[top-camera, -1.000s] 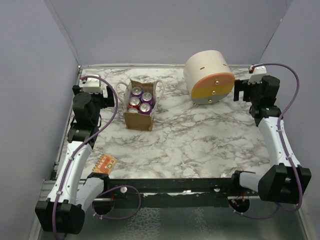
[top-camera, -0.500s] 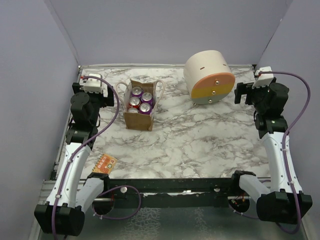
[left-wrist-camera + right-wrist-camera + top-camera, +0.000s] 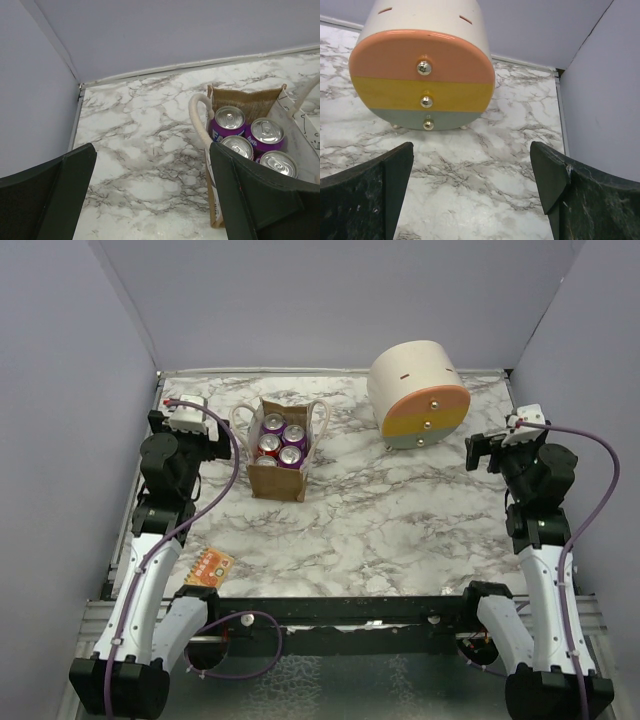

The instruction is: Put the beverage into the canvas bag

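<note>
**Position.** The small tan-brown canvas bag [image 3: 275, 480] stands upright on the white marble-patterned table [image 3: 400, 530], left of centre and toward the far side. Purple and red soda cans [image 3: 267, 134] with silver tops stand upright inside it, packed two by two and filling the opening. No loose can is visible elsewhere on the table, so the loading looks complete.

**Grippers.** The left gripper [image 3: 152, 150] has its jaws spread wide with nothing between them. It hovers just left of the bag and clear of it. The right gripper [image 3: 471, 147] is likewise wide and empty at the right side of the table. It faces, without touching, the large cream cylinder [image 3: 420, 65] with an orange, yellow and grey banded face and three metal knobs.

**Handling, cans.** These are judged to be rigid but thin-walled aluminium, smooth and likely slippery, and fairly heavy if full. Take hold across the mid-body of the side wall, squeezing moderately to avoid denting. Packed as they are, only the rims are reachable.

**Handling, bag.** The fabric walls are soft and braced by the contents. Its cream loop handles [image 3: 197, 112] stand up and could snag a finger.

**Other item.** A small flat orange packet [image 3: 209, 568] lies near the left arm's base, well apart from the bag.
</note>
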You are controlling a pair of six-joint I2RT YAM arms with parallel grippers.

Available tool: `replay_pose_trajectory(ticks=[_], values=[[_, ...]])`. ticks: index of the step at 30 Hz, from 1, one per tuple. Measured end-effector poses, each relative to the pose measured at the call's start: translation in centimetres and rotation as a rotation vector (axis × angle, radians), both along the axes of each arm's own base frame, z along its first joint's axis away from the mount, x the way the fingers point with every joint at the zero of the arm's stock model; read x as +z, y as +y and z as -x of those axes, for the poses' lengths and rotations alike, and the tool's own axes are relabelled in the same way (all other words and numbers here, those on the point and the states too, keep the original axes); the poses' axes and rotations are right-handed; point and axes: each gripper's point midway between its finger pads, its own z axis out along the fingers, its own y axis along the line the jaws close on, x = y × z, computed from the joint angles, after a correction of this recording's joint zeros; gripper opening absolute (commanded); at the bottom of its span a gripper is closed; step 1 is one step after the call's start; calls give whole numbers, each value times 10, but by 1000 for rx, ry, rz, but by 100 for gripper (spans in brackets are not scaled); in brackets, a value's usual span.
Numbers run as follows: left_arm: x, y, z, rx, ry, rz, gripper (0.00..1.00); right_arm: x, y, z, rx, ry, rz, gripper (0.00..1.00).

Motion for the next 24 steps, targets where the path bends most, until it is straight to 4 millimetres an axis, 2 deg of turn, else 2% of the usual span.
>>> replay_pose_trajectory(ticks=[8, 16, 24], values=[[-20, 7, 7, 26, 29, 14, 99, 10, 8, 20, 39, -82, 24, 100], [-10, 9, 16, 25, -7, 20, 99, 12, 12, 22, 57, -88, 25, 100], [-15, 6, 22, -2, 23, 24, 99, 9, 15, 24, 78, -79, 25, 100]])
